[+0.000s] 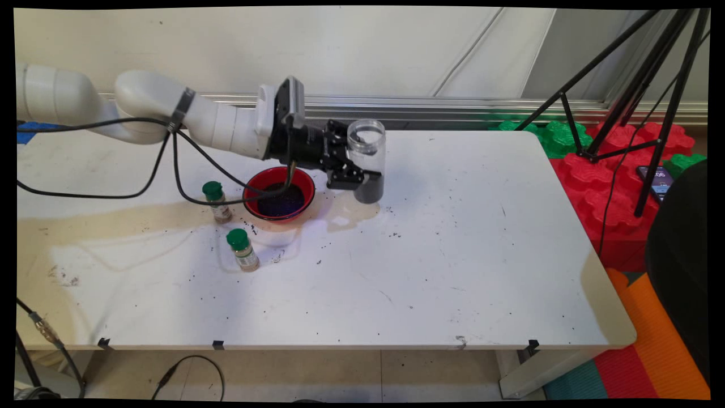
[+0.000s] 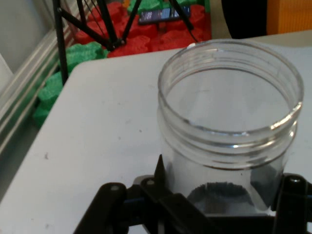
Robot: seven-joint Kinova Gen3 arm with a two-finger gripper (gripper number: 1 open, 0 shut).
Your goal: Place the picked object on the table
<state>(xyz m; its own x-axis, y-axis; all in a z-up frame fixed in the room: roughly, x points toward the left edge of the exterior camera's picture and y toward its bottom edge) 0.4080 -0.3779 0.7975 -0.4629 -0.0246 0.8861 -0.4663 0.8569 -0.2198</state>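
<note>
My gripper (image 1: 362, 170) is shut on a clear plastic jar (image 1: 367, 161) with an open threaded mouth and a layer of dark grains at its bottom. The jar stands upright, at or just above the table (image 1: 453, 255), right of a red bowl (image 1: 278, 194) that holds dark grains. In the hand view the jar (image 2: 229, 131) fills the right half, clamped between the black fingers (image 2: 161, 192) at the bottom edge. Two small spice bottles with green caps (image 1: 216, 201) (image 1: 242, 249) stand left of and in front of the bowl.
Dark grains lie scattered over the table around the bowl and toward the front. A black tripod (image 1: 628, 107) stands off the table's right end on red and green foam blocks (image 1: 600, 170). Black cables (image 1: 170, 170) hang from the arm over the table's left part.
</note>
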